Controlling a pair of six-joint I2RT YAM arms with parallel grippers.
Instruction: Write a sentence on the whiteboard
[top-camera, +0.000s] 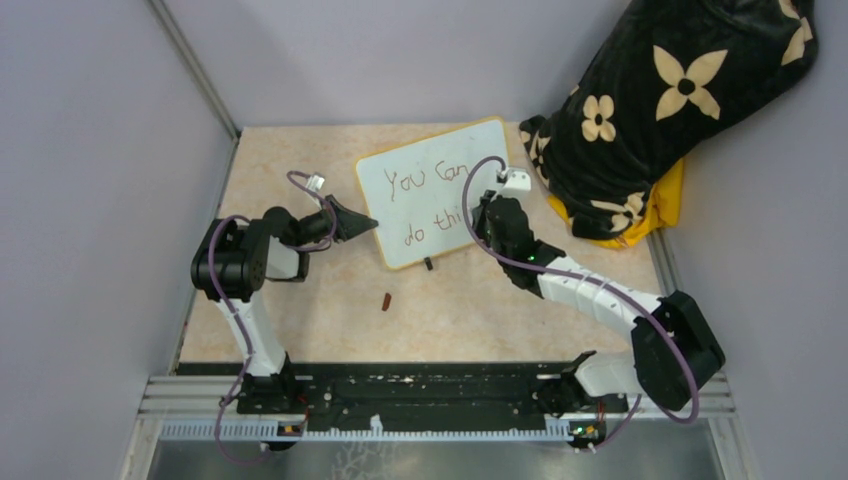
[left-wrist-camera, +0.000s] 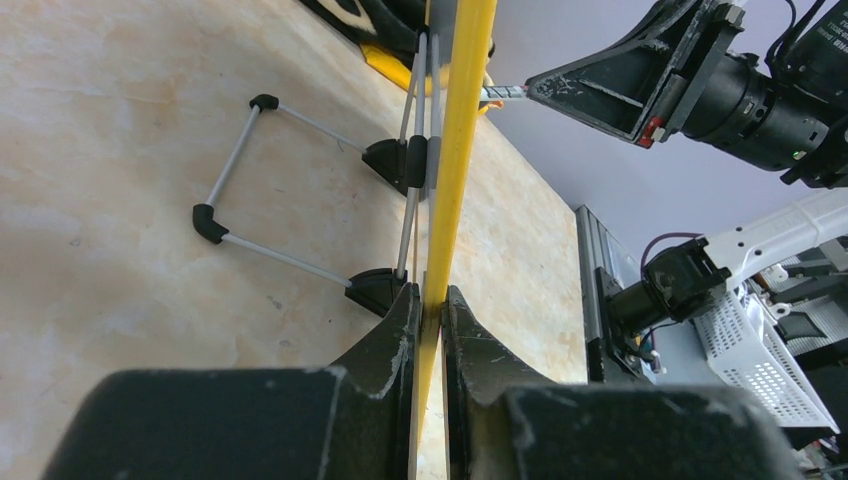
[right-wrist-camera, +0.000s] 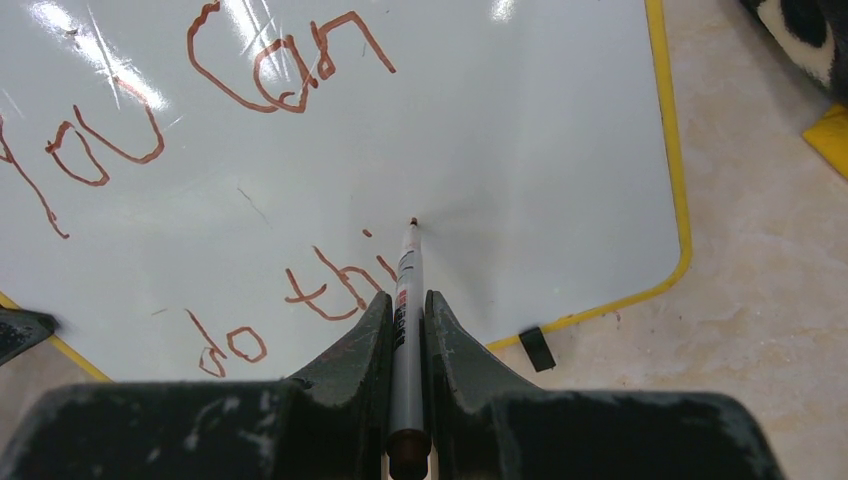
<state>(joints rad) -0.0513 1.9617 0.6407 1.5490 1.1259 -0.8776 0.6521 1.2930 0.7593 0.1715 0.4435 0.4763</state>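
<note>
Whiteboard (right-wrist-camera: 540, 150): centre of the overhead view, standing on the table; sentence (top-camera: 430, 200) reads "You Can do thi", last letter missing
Left gripper (left-wrist-camera: 432, 300): fingers closed on the board's yellow edge
Right gripper (right-wrist-camera: 405, 300): fingers clamped on marker (right-wrist-camera: 407, 270); tip seemingly touching, just right of "thi"
Risk: hard pressure could tip the board or slide the marker, spoiling the letter
</note>
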